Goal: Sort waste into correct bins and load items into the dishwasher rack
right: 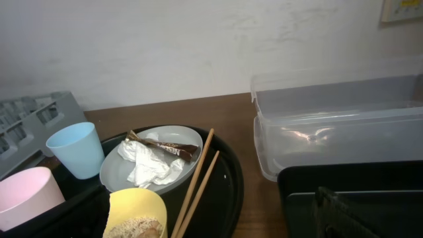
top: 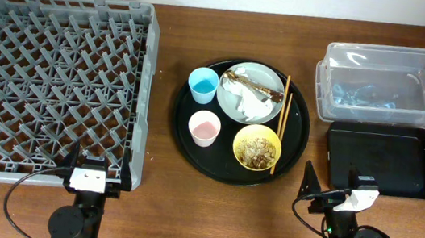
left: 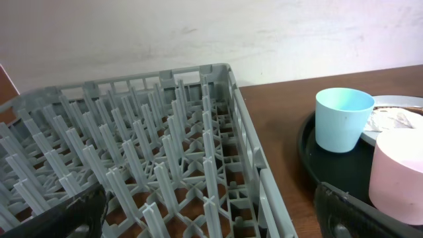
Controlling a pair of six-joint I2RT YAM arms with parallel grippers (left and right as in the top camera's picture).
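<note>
Overhead, the left gripper [top: 95, 166] and right gripper [top: 332, 189] are seen at the near edge of the table [top: 153, 209], fingers spread wide, nothing held. Farther in, on the right side of the round black tray [top: 182, 111], the pair of thin wooden chopsticks [top: 281, 123] is laid lengthwise near-to-far, ahead and left of the right gripper, judged the nearer arm.
</note>
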